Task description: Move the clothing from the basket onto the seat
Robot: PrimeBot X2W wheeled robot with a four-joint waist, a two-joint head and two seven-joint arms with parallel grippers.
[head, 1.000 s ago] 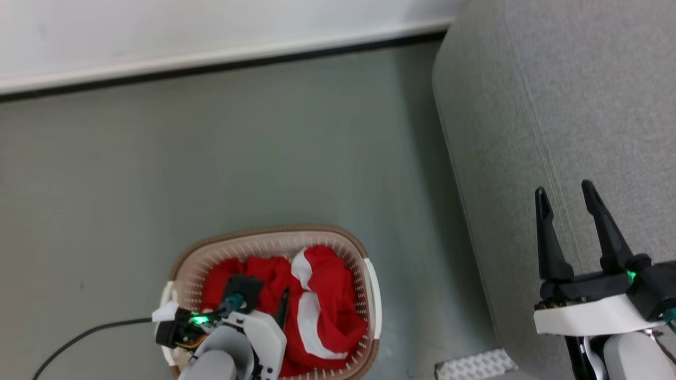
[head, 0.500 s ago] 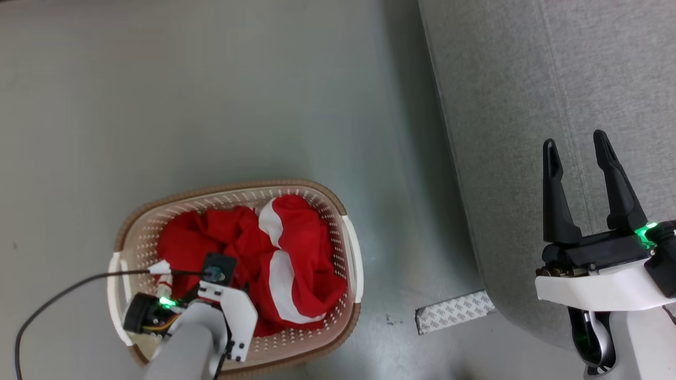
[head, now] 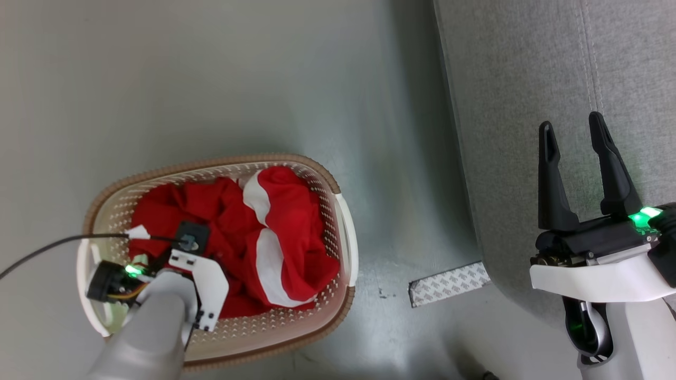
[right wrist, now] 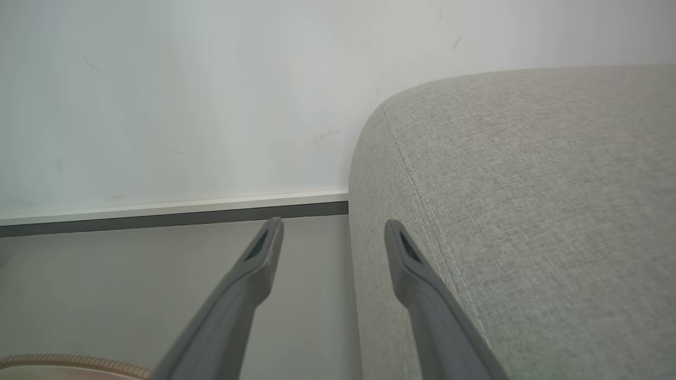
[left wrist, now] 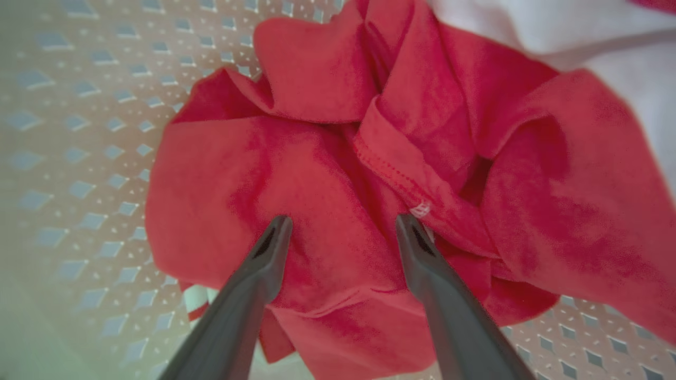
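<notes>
Fingers of the right gripper [head: 570, 122] stand wide apart in the head view, empty, above the edge of the seat [head: 528, 79]. The clothing [head: 285, 227] lies crumpled inside the basket [head: 347, 243] on the floor, well apart from them; the left arm reaches down into that basket.

Left wrist view: the left gripper [left wrist: 343, 220] is spread wide, a red fold between its tips, nothing clamped; contact cannot be told.

Right wrist view: parted fingers frame the seat's corner.

Crumpled red-and-white clothing [head: 290, 221], perhaps several pieces, inside cream basket [head: 222, 160], grey seat [head: 517, 105] nearby
</notes>
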